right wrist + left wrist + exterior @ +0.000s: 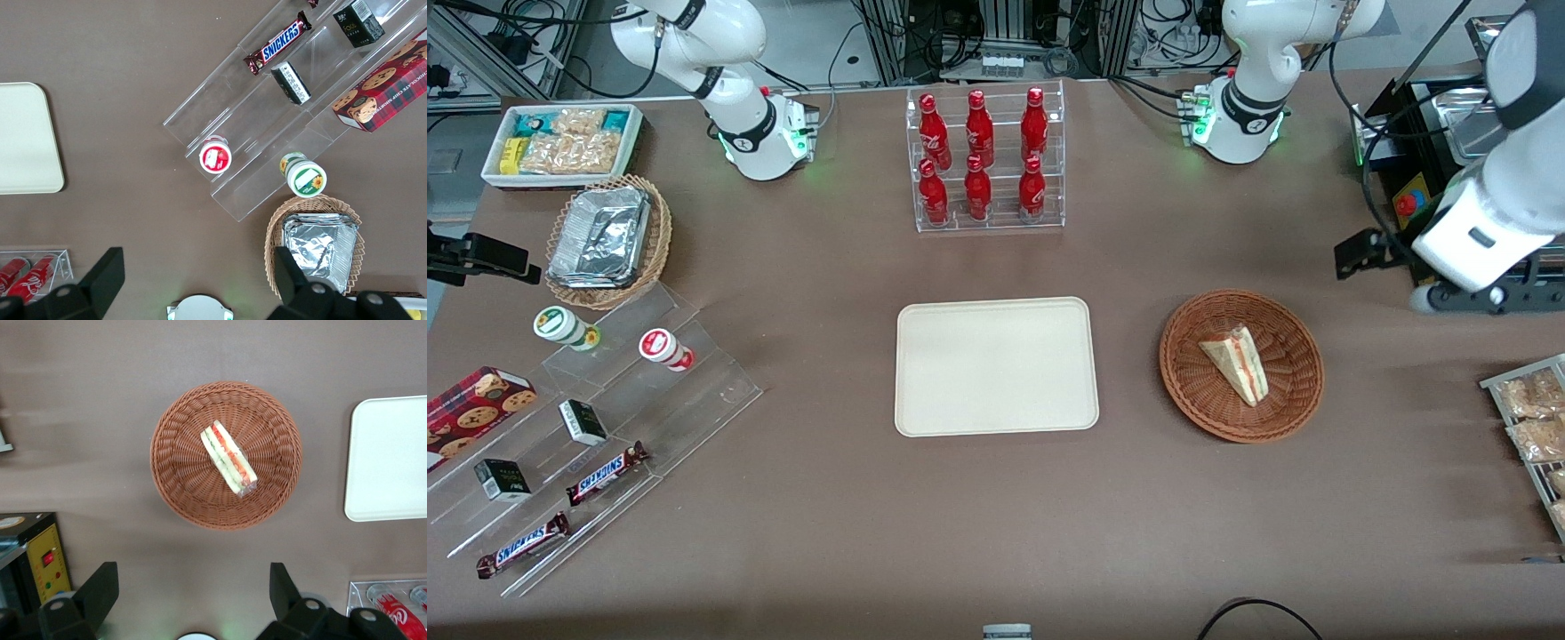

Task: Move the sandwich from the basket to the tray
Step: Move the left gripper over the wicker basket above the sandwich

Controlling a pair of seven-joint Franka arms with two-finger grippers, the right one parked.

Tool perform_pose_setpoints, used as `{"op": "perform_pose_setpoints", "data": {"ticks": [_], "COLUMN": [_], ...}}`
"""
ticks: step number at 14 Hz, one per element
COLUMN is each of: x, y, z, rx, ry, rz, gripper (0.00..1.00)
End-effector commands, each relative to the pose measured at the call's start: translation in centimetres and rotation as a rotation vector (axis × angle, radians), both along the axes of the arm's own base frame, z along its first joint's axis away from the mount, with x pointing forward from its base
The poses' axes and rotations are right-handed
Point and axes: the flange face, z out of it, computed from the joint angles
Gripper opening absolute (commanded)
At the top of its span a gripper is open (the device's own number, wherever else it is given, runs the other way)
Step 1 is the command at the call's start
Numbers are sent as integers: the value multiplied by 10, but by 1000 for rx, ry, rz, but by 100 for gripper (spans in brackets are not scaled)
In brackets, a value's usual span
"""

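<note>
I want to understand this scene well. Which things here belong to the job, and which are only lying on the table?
Job: sandwich in the basket; tray, bare; gripper, open, high above the table.

Lying about: cola bottles, foil containers, Snickers bars, cookie box.

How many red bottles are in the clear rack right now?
6 red bottles: three on the clear rack's upper tier, three on the lower tier nearer the front camera. None look hidden. The gripper hangs open above the table beside the basket.
</note>
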Motion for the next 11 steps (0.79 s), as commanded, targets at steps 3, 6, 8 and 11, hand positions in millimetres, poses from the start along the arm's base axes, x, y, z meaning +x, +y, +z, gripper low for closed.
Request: {"op": "perform_pose_setpoints", "data": {"ticks": [3, 6, 8, 11], "x": [9, 4, 1, -8], "y": [-7, -9, -9, -9], "z": [-65, -108, -140, -177], "rx": [-23, -23, -25, -26], "ry": [-10, -11, -42, -90], "rz": [-11, -12, -5, 37], "gripper": [100, 100, 100, 100]}}
